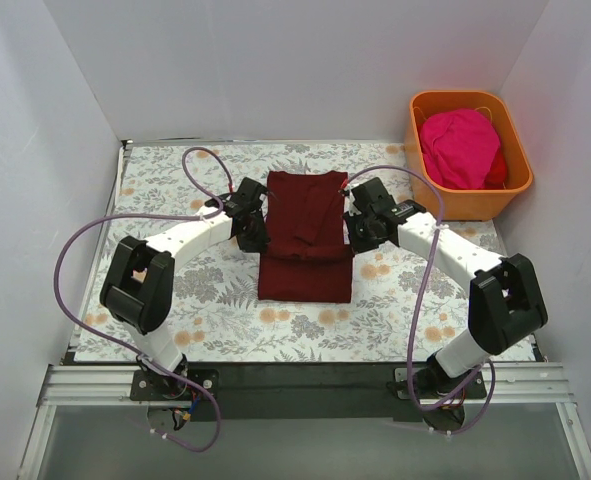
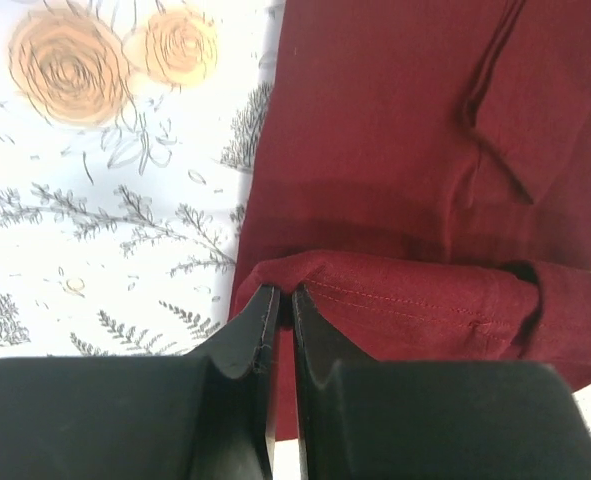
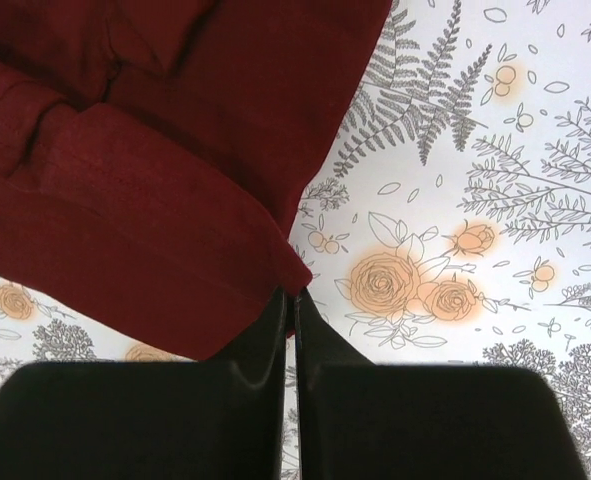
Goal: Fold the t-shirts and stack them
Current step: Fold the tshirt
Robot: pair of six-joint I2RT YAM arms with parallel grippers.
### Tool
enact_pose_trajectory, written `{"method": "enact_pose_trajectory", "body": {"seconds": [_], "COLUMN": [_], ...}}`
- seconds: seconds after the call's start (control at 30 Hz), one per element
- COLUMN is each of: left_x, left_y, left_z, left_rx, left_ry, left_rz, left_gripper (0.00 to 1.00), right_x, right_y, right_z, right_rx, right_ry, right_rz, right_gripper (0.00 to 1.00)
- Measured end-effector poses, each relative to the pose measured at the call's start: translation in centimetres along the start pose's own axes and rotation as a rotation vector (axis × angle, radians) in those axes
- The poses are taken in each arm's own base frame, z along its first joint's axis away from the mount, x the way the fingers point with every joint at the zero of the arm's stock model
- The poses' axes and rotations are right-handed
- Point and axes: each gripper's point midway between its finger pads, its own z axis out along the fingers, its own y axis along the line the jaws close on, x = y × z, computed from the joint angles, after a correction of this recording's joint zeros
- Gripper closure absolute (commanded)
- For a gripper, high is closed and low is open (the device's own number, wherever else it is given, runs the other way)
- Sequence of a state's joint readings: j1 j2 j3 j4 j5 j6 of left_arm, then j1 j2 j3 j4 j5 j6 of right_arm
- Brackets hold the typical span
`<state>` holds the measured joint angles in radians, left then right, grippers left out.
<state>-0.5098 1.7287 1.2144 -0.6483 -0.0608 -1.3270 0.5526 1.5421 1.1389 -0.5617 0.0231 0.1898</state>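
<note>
The maroon t-shirt [image 1: 305, 238] lies between my two grippers, folded lengthwise; left gripper [image 2: 284, 300] and right gripper [image 3: 291, 298] each pinch a corner of its folded hem. I'd carry both corners level and together, so the fold lands square. The pink t-shirt [image 1: 462, 147] waits in the tub [image 1: 472, 204], beyond the right gripper.

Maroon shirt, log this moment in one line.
maroon shirt: half-folded | left end effector: shut on hem | right end effector: shut on hem
</note>
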Motion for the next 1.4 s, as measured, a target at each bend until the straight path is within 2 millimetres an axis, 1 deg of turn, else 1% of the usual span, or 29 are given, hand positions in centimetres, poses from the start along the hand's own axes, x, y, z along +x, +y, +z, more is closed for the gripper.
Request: {"method": "enact_pose_trajectory", "body": {"seconds": [0.1, 0.2, 0.33, 0.37, 0.43, 0.47, 0.53, 0.57, 0.63, 0.67, 0.7, 0.73, 0.83, 0.93, 1.0, 1.03, 1.07, 1.1, 1.17, 1.27, 1.3, 1.33, 1.4], "left_x": [-0.7, -1.5, -1.7, -1.5, -1.2, -1.1, -0.9, -1.0, -1.2, -1.2, -1.3, -1.4, -2.2, -2.8, -2.5, -2.2, -1.5, -0.3, 2.1, 6.1, 7.7, 8.6, 10.6], "left_y": [-0.1, -0.4, -0.5, -0.3, -0.1, 0.1, 0.3, 0.3, 0.3, 0.3, 0.3, 0.2, -0.7, -1.7, -2.3, -2.6, -3.0, -3.4, -3.9, -3.5, -2.8, -2.3, -0.6], "left_z": [0.1, 0.7, 2.5, 2.9, 3.8, 4.1, 4.4, 4.4, 4.3, 4.1, 3.9, 3.5, 1.5, -1.4, -3.4, -4.0, -4.6, -4.9, -4.7, -2.8, -1.8, -1.1, 0.2], "left_rx": [0.005, 0.014, 0.006, -0.001, -0.014, -0.020, -0.030, -0.031, -0.033, -0.033, -0.030, -0.024, 0.017, 0.083, 0.127, 0.149, 0.176, 0.201, 0.228, 0.216, 0.191, 0.174, 0.122], "left_ry": [-0.012, -0.028, -0.020, -0.012, 0.000, 0.005, 0.008, 0.007, 0.000, -0.003, -0.005, -0.011, -0.043, -0.093, -0.117, -0.123, -0.122, -0.108, -0.066, 0.037, 0.083, 0.111, 0.170], "left_rz": [-0.001, 0.003, 0.019, 0.023, 0.031, 0.034, 0.040, 0.041, 0.045, 0.045, 0.043, 0.043, 0.028, 0.011, -0.001, -0.002, -0.001, 0.005, 0.023, 0.050, 0.052, 0.052, 0.043], "left_gripper": [1.00, 1.00, 1.00, 0.98, 0.90, 0.81, 0.74, 0.66, 0.57, 0.54, 0.47, 0.45, 0.44, 0.44, 0.49, 0.55, 0.58, 0.61, 0.63, 0.66, 0.66, 0.66, 0.66], "right_x": [-0.4, -0.9, -0.9, -0.9, -0.9, -0.9, -0.9, -0.9, -1.0, -1.1, -1.1, -1.2, -1.8, -2.5, -2.7, -2.8, -2.7, -2.4, -1.8, -0.3, 0.2, 0.6, 1.1], "right_y": [-0.4, -0.7, -1.2, -1.3, -1.4, -1.5, -1.6, -1.6, -1.6, -1.6, -1.6, -1.6, -1.2, 0.3, 1.5, 2.2, 2.9, 3.6, 4.7, 5.8, 6.0, 6.2, 6.3], "right_z": [0.5, 1.0, 2.1, 2.5, 3.1, 3.4, 3.7, 3.8, 3.9, 3.8, 3.8, 3.6, 2.5, 0.4, -0.6, -0.8, -0.7, -0.5, 0.6, 2.9, 3.6, 4.3, 5.4], "right_rx": [-0.001, 0.001, 0.006, 0.008, 0.011, 0.012, 0.018, 0.019, 0.019, 0.021, 0.023, 0.029, 0.047, 0.017, -0.019, -0.045, -0.075, -0.101, -0.141, -0.182, -0.192, -0.198, -0.199], "right_ry": [-0.010, -0.019, -0.011, -0.007, -0.003, -0.001, 0.000, 0.000, -0.005, -0.008, -0.011, -0.018, -0.069, -0.162, -0.212, -0.230, -0.236, -0.234, -0.211, -0.152, -0.131, -0.111, -0.087], "right_rz": [0.004, 0.009, 0.017, 0.020, 0.023, 0.024, 0.025, 0.025, 0.023, 0.021, 0.020, 0.016, 0.004, -0.017, -0.024, -0.027, -0.033, -0.036, -0.037, -0.031, -0.029, -0.028, -0.025], "right_gripper": [0.99, 0.99, 0.99, 0.94, 0.82, 0.73, 0.66, 0.61, 0.58, 0.58, 0.58, 0.58, 0.58, 0.66, 0.71, 0.72, 0.76, 0.78, 0.79, 0.80, 0.80, 0.80, 0.80]}}
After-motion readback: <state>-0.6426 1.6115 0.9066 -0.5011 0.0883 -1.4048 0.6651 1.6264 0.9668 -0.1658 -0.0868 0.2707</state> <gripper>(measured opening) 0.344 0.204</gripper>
